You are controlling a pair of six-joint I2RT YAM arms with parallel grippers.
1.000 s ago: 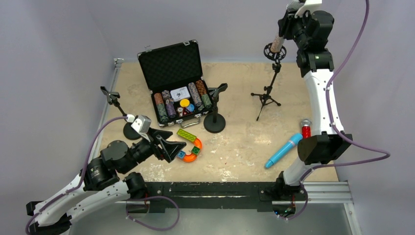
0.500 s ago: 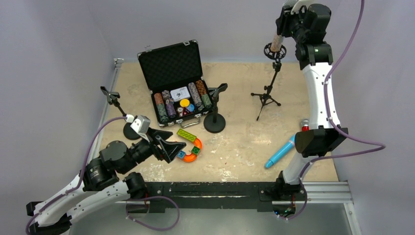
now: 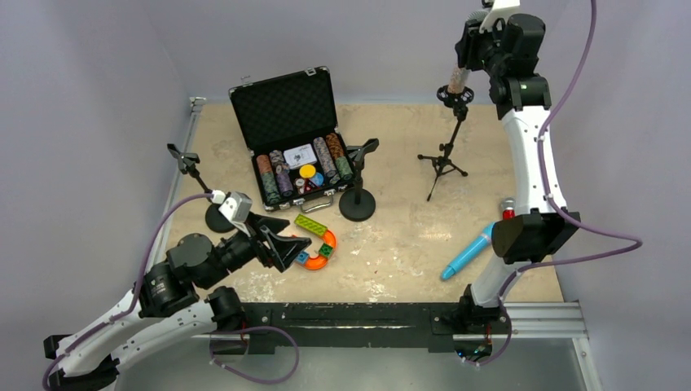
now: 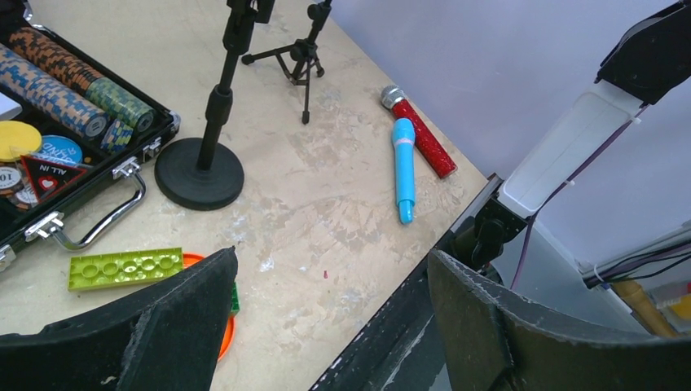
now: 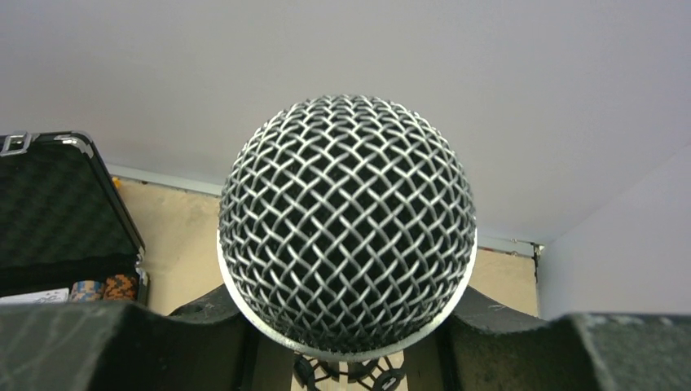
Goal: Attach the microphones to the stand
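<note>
From above, my right tool (image 3: 475,39) is raised at the far edge, clamped on the silver-pink microphone (image 3: 457,79), which stands upright with its lower end in the ring of the tripod stand (image 3: 444,160). My left tool (image 3: 281,241) is held well above the table, spread wide. The light-blue microphone (image 3: 471,251) lies on the worktop (image 3: 391,232) beside my right arm, which half hides the red microphone (image 3: 508,209).

My left wrist view shows both of those lying side by side, beyond the round-base stand (image 4: 200,163).

In my right wrist view, the grey mesh head fills the space between my fingers (image 5: 98,342).
</note>
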